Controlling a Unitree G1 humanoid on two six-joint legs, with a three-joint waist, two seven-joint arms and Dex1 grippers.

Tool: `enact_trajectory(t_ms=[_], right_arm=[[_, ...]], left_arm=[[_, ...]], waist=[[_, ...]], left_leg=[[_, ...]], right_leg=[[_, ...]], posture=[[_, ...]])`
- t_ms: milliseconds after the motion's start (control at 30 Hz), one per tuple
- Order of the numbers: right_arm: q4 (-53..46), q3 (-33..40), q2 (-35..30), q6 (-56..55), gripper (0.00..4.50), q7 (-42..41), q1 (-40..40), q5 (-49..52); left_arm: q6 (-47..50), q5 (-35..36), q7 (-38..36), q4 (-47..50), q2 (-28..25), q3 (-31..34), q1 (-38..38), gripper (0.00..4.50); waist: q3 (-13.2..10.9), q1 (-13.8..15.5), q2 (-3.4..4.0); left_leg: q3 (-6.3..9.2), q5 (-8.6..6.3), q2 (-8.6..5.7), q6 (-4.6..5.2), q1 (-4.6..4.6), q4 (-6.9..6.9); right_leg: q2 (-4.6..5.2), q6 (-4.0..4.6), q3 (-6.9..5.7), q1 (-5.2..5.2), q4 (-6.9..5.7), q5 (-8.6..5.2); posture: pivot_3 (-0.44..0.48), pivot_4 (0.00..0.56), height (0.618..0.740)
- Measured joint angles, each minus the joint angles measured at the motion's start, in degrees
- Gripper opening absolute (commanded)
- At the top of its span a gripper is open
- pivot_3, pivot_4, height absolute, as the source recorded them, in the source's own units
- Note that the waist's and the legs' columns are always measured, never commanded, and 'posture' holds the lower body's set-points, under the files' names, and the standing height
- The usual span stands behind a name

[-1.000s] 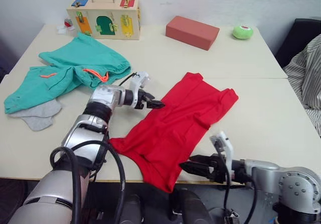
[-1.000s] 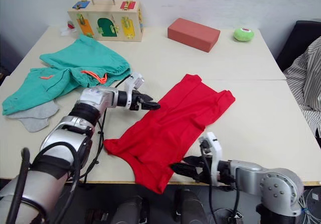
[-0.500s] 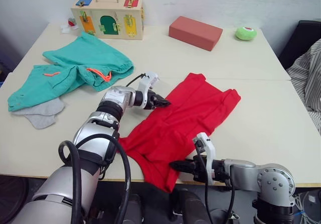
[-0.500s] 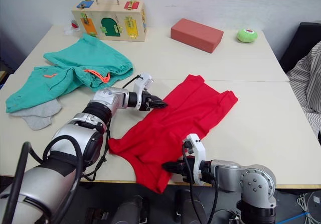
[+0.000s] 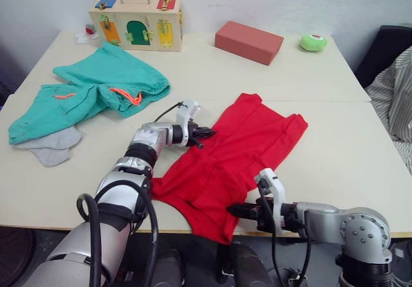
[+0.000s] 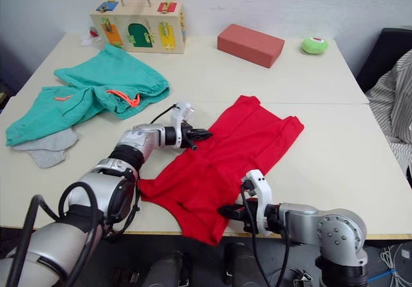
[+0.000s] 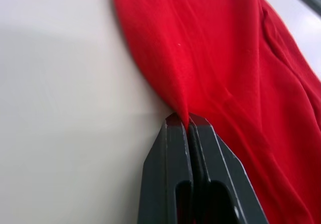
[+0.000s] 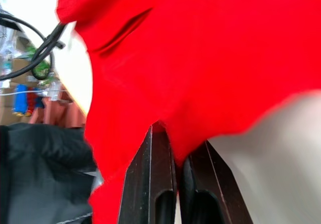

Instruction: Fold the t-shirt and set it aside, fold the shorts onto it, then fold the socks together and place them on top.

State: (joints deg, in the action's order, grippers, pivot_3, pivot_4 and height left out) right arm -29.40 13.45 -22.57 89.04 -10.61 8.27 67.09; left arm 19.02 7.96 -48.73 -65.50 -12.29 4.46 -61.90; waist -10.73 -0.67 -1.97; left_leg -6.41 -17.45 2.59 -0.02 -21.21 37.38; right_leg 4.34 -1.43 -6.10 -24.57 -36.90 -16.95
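The red t-shirt [image 5: 241, 148] lies spread and slanted across the middle of the table, its near end hanging over the front edge. My left gripper [image 5: 207, 133] is shut on the shirt's left edge, with a pinch of red cloth [image 7: 186, 114] held between the fingers. At the front edge my right gripper [image 5: 232, 208] is shut on the shirt's right edge, close to its near end [image 8: 173, 133]. The teal shorts [image 5: 96, 87] lie crumpled at the far left with the orange drawstring showing. Beside them, nearer to me, lie the grey socks [image 5: 48, 147], partly under the shorts.
A wooden latch box [image 5: 136, 22] stands at the back left, a red block [image 5: 248, 41] at the back centre, a green ball [image 5: 313, 42] at the back right. Striped cloth [image 5: 396, 100] lies off the table's right side. Bare tabletop [image 5: 335, 152] lies right of the shirt.
Both grippers have closed from open onto the shirt. The left one moved right onto the shirt's left edge; the right one moved in to the shirt's right edge, close to its near end.
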Motion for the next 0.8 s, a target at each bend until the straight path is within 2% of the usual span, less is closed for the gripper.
enact_trajectory(t_ms=[133, 267, 500, 633, 800], right_arm=[[1.03, -0.13, -5.5, -0.12, 0.0, -3.69, 2.26, 0.21], [5.73, -2.85, -10.29, -1.45, 0.0, -8.34, 6.17, -1.52], [20.19, -12.29, -16.24, -11.76, 0.0, -19.54, 15.88, -13.23], [26.36, -17.99, -16.59, -17.63, 0.0, -26.25, 20.81, -18.93], [30.96, -21.39, -16.86, -20.8, 0.0, -32.97, 23.9, -22.88]], left_arm=[[7.18, 3.24, 4.72, 8.34, -2.82, 4.25, 3.79, 0.03], [14.43, 5.98, 10.76, 27.37, -3.21, 6.52, 13.72, 0.03], [25.81, 10.7, 22.2, 57.19, -0.69, 10.39, 30.98, 0.03], [27.52, 12.47, 26.88, 67.1, 1.28, 11.22, 36.12, 0.03], [24.46, 12.33, 27.87, 69.91, -0.5, 10.62, 39.68, 0.03]], waist=[[-0.01, -0.88, 0.02], [-0.02, -0.92, 0.03], [-0.02, -0.75, 0.03], [-0.02, -0.63, 0.03], [-0.02, -0.72, 0.03]], left_leg=[[0.04, 0.07, 0.03, -0.12, 0.0, -0.1], [0.02, 0.24, 0.03, -0.43, 0.01, -0.13], [0.0, 0.24, -0.01, -0.4, -0.01, -0.06], [0.0, 0.24, -0.01, -0.41, 0.0, -0.05], [0.0, 0.24, 0.0, -0.41, 0.03, -0.04]], right_leg=[[-0.03, 0.0, -0.02, -0.05, -0.03, 0.0], [-0.03, 0.0, 0.02, -0.05, 0.02, 0.0], [0.03, 0.0, 0.04, -0.02, 0.02, 0.0], [0.03, -0.01, 0.04, -0.01, 0.01, 0.0], [0.02, -0.01, 0.02, 0.01, 0.01, 0.01]], posture=[[0.0, 0.15, 0.74], [0.0, 0.15, 0.74], [0.0, 0.15, 0.74], [0.0, 0.15, 0.74], [0.0, 0.15, 0.74]])
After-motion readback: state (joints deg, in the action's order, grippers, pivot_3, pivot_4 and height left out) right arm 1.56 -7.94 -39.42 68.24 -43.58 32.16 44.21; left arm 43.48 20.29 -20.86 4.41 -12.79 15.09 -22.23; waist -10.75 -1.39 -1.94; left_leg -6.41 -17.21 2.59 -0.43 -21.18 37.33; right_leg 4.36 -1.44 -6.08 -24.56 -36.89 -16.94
